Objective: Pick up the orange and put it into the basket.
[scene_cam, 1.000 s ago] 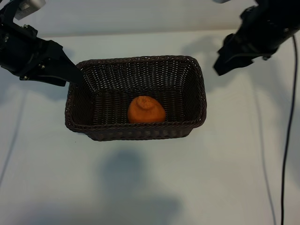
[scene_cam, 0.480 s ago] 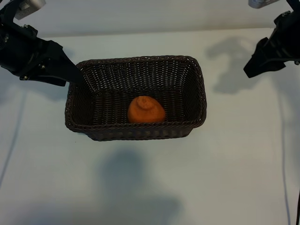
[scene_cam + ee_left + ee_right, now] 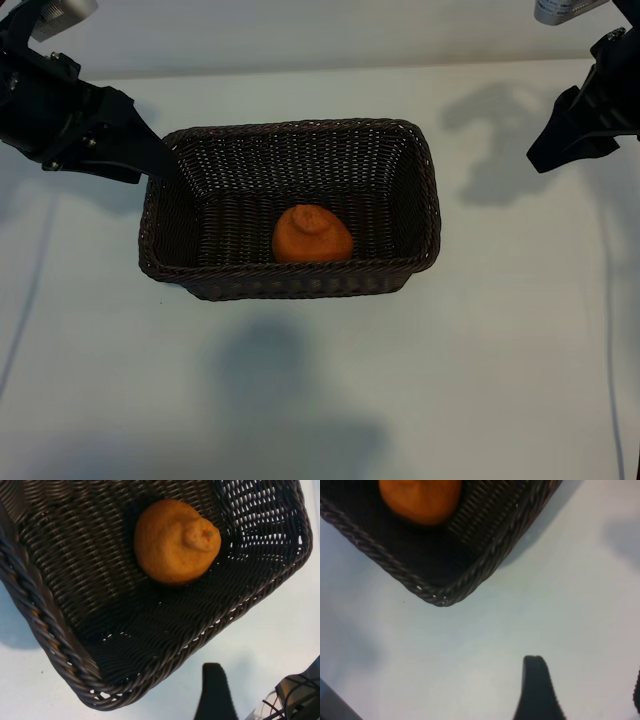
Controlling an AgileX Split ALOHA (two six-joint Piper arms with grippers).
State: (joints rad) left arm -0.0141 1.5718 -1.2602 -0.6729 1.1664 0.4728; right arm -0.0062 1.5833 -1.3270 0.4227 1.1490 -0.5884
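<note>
The orange (image 3: 312, 235) lies inside the dark brown woven basket (image 3: 428, 200), close to its near wall, knob end up. In the left wrist view the orange (image 3: 175, 542) rests on the basket floor, ringed by the braided rim (image 3: 40, 615). My left gripper (image 3: 150, 160) hovers at the basket's far left corner, open and empty, with one black finger (image 3: 215, 695) showing. My right gripper (image 3: 548, 155) hangs well off to the basket's right, open and empty. Its wrist view shows one finger (image 3: 535, 690) over bare table, with a corner of the basket (image 3: 445, 597) and part of the orange (image 3: 420, 500).
The pale table (image 3: 300, 390) stretches bare in front of the basket and to both sides. Thin cable shadows trail down along the right and left edges.
My right arm has pulled away to the right, from near the basket's far right corner out toward the table's edge. Left arm, basket and orange have not moved.
</note>
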